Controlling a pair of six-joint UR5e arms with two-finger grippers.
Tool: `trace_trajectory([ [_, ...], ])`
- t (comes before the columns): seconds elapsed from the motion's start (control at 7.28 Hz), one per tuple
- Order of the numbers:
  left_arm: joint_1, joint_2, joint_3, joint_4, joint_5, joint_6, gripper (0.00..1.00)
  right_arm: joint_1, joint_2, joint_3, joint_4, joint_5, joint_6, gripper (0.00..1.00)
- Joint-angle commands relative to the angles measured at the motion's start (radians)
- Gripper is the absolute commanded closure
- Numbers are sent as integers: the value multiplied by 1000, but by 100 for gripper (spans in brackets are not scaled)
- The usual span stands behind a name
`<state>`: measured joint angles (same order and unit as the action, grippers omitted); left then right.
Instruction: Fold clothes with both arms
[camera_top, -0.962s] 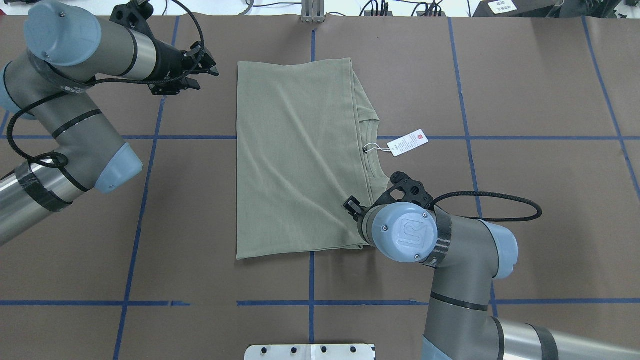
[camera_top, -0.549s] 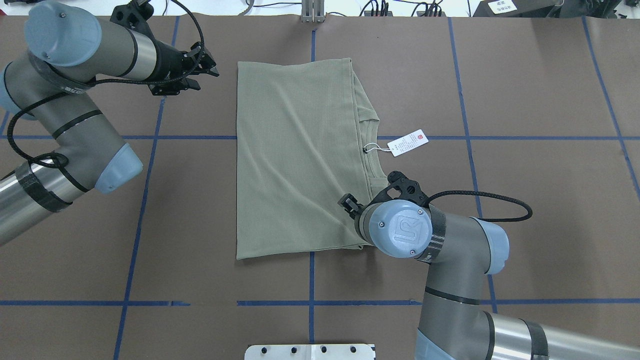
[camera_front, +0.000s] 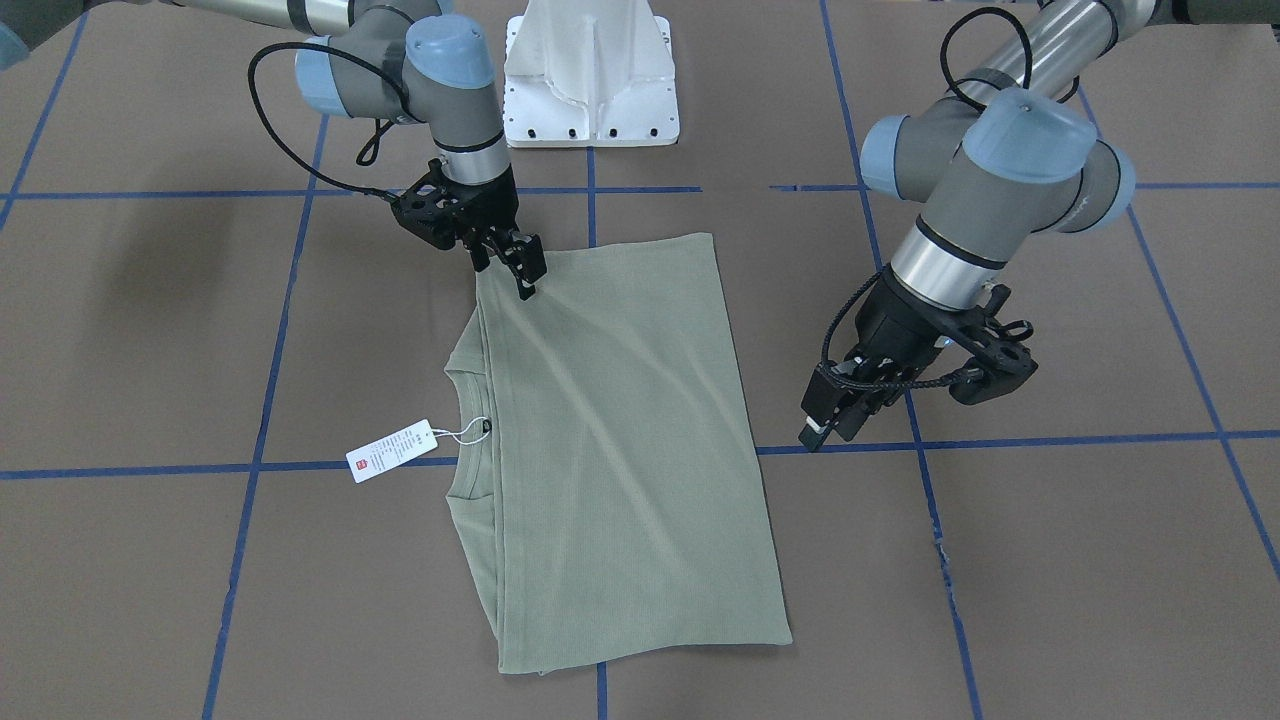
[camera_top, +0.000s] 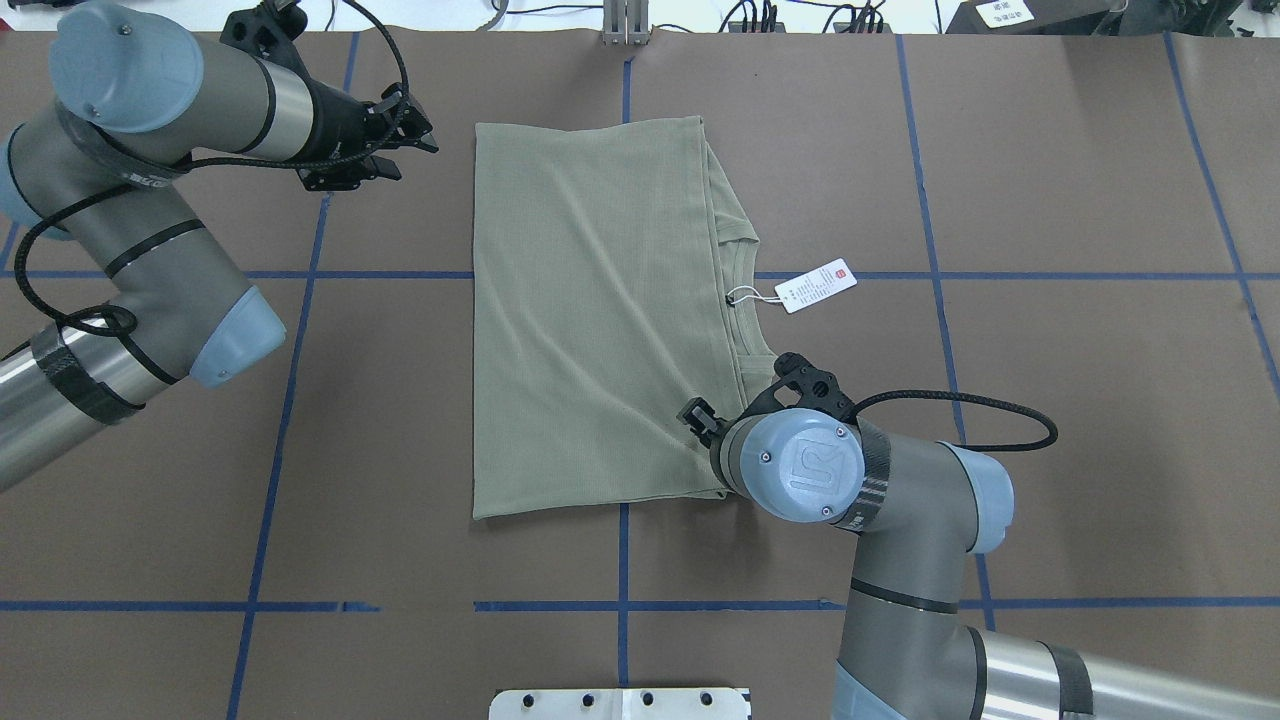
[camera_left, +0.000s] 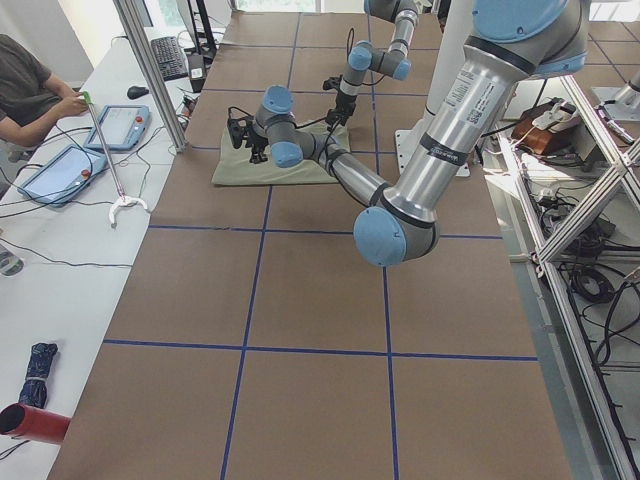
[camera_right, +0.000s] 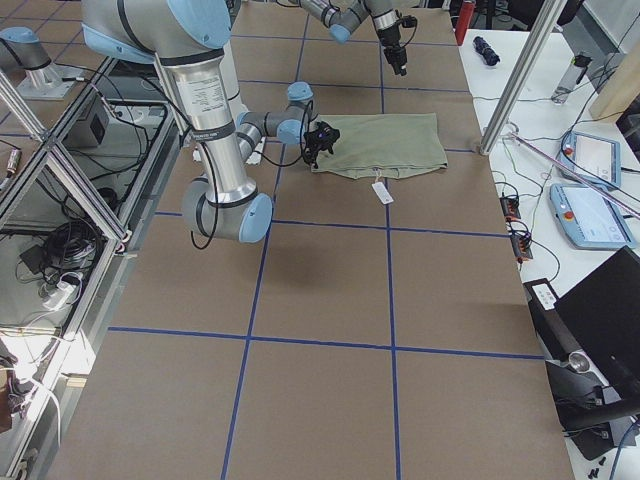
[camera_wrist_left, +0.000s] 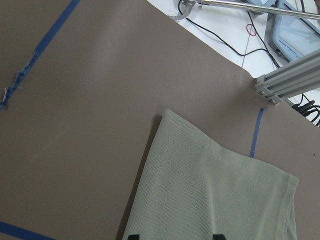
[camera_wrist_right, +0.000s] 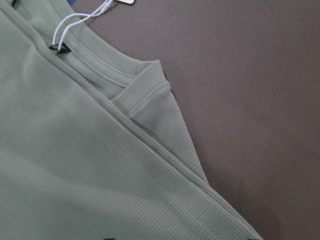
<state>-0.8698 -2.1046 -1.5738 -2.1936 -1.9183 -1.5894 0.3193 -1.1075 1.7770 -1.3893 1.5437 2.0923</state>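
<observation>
Honestly, my worry is the right gripper (camera_front: 512, 268). It sits at the layered, collar-side corner of the shirt (camera_top: 590, 320), and a shallow pinch would catch only the top layer and peel the fold open. The hang tag (camera_top: 815, 286) could also get dragged underneath. Its fingers look parted with nothing held, tips at the cloth, though I can't judge contact. The left gripper (camera_top: 418, 138) hangs partly open and empty, just off the shirt's far corner. The shirt lies folded mid-way along the table (camera_top: 1050, 420), nearer its far edge
</observation>
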Motion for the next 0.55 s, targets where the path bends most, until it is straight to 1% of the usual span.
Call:
trace_trajectory([
  [0.0,0,0,-3,0,1,-9,42,-2,0,1,-2,1,9,79],
  [0.14,0,0,-3,0,1,-9,42,-2,2,1,-2,16,9,100],
  [0.41,0,0,-5,0,-1,-9,42,1,6,2,3,36,6,100],
])
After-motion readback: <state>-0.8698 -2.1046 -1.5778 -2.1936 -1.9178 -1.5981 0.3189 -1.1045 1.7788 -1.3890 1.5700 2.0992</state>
